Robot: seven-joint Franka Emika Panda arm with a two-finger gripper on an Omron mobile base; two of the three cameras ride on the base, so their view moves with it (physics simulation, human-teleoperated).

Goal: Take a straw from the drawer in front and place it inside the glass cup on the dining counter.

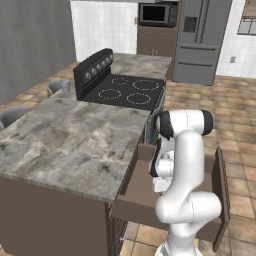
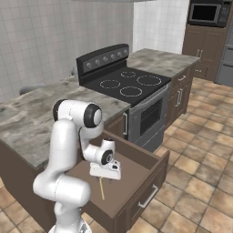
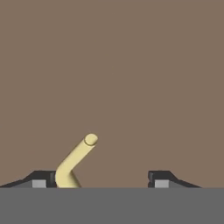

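The drawer (image 2: 136, 175) stands pulled out below the dining counter (image 1: 65, 140), its brown floor (image 3: 112, 65) right under the hand. The straw (image 2: 101, 188), a thin yellowish stick, lies on that floor. My gripper (image 2: 105, 176) reaches down into the drawer over one end of it. In the hand view the straw (image 3: 76, 159) lies between the fingers, close against the left fingertip (image 3: 43, 179) and well apart from the right one. The gripper (image 3: 101, 181) is open, with a wide gap. The glass cup (image 1: 65, 86) stands at the counter's far left edge.
A black stovetop (image 1: 125, 92) with a raised control panel adjoins the counter at the back, with an oven front (image 2: 148, 118) next to the drawer. Grey stool seats (image 1: 12, 115) sit beyond the counter's left side. The drawer's walls and front panel (image 2: 143, 198) enclose the hand.
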